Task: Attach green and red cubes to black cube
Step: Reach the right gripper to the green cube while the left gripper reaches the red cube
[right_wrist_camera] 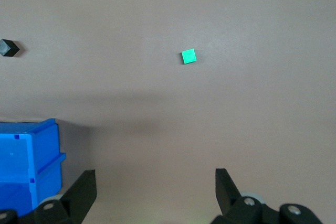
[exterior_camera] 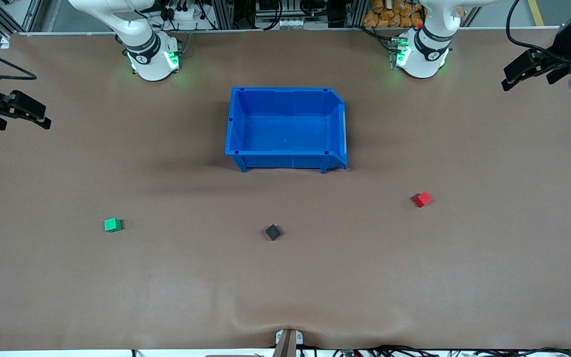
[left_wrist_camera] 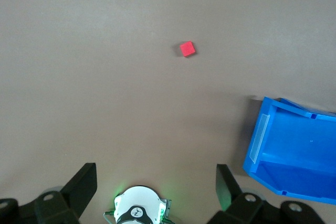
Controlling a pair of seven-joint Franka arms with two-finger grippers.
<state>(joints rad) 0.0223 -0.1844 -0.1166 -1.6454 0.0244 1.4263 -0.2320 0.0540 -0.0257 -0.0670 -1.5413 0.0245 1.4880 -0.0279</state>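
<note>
The black cube (exterior_camera: 273, 232) lies on the brown table, nearer the front camera than the blue bin (exterior_camera: 246, 99). The green cube (exterior_camera: 112, 225) lies toward the right arm's end. The red cube (exterior_camera: 423, 199) lies toward the left arm's end. My left gripper (exterior_camera: 528, 69) hangs open and empty high over its end of the table. My right gripper (exterior_camera: 20, 110) hangs open and empty high over its end. The left wrist view shows the red cube (left_wrist_camera: 187, 49) and open gripper (left_wrist_camera: 156, 187). The right wrist view shows the green cube (right_wrist_camera: 188, 56), black cube (right_wrist_camera: 9, 48) and open gripper (right_wrist_camera: 156, 190).
The empty blue bin stands mid-table near the arm bases; it also shows in the left wrist view (left_wrist_camera: 257, 145) and the right wrist view (right_wrist_camera: 47, 129). The brown mat has a ripple at its front edge (exterior_camera: 288, 320). All three cubes lie well apart from each other.
</note>
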